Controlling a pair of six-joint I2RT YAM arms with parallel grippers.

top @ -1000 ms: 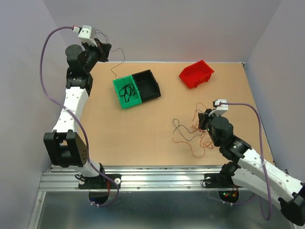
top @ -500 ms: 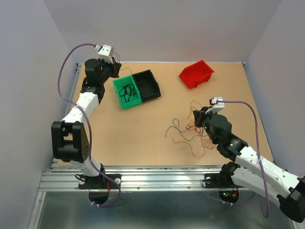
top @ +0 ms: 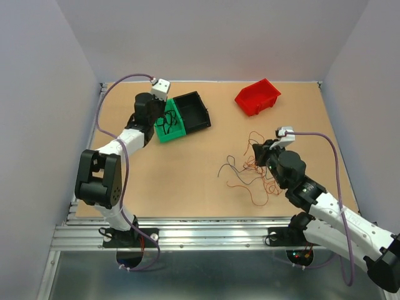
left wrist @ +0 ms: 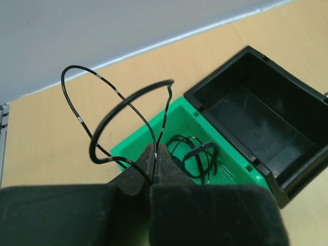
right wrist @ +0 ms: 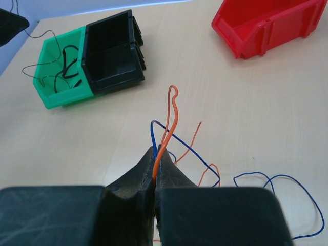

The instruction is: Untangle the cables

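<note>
Left end effector [left wrist: 155, 160] pinches a black cable [left wrist: 109, 117] over the green bin [left wrist: 178, 122]. Right end effector [right wrist: 155, 165] closed on an orange cable [right wrist: 168, 134] and a blue one — other cables [top: 250, 170] lie on the table [top: 181, 184] beside it.

One green bin [right wrist: 66, 97], one black bin [right wrist: 115, 82], one red bin [right wrist: 256, 36]; one left arm [top: 128, 139], one right arm [top: 325, 209]; cables [top: 250, 175] uncountably tangled.

Colour log, as I read it remotely: table [top: 187, 181] plain tan; green bin [left wrist: 179, 115], black bin [left wrist: 256, 118] and red bin [right wrist: 256, 25] all solid, unpatterned; black cable [left wrist: 93, 146] marked with small pale bands at intervals; further black cables [left wrist: 195, 154] show against the green bin's floor; orange cable [right wrist: 176, 115] plain; blue cable [right wrist: 195, 155] plain; arm cords [top: 125, 78] lavender.
</note>
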